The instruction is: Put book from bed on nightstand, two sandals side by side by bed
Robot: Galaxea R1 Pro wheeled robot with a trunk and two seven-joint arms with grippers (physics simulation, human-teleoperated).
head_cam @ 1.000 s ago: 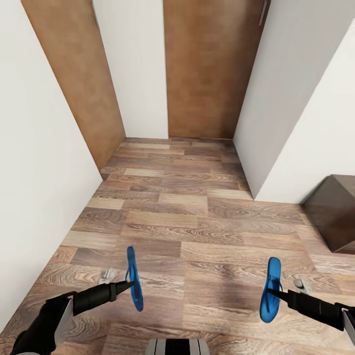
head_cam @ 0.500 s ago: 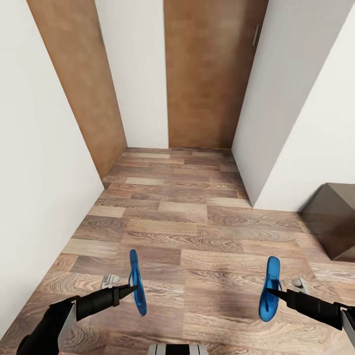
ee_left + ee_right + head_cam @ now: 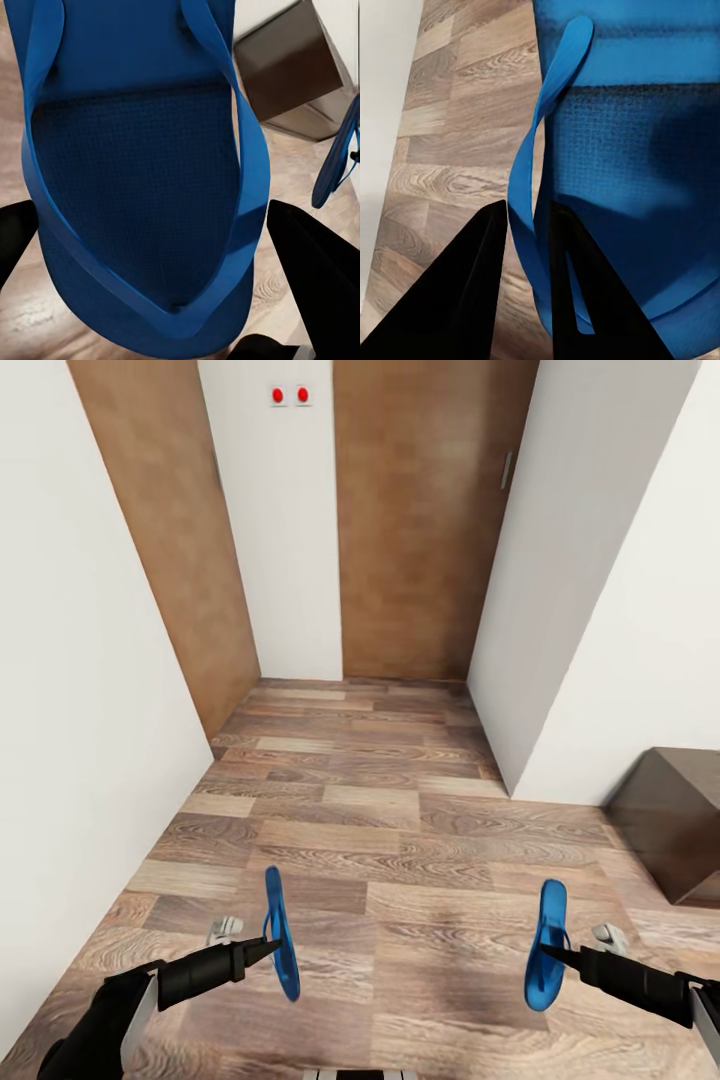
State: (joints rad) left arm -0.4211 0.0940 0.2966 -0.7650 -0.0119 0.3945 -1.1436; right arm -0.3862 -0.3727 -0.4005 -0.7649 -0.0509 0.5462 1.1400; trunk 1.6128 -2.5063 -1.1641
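Left gripper point(image 3: 268, 948) pinched on sandal point(image 3: 281, 933), held on edge above floor point(image 3: 400, 830); right gripper point(image 3: 545, 953) clamped on strap point(image 3: 544, 127) of 2nd sandal point(image 3: 546, 945); both likely light, floppy foam; strap hold may swing, sole edge steadier.

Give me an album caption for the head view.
Each arm carries a blue sandal, left and right, over a wood-plank floor toward two brown doors.
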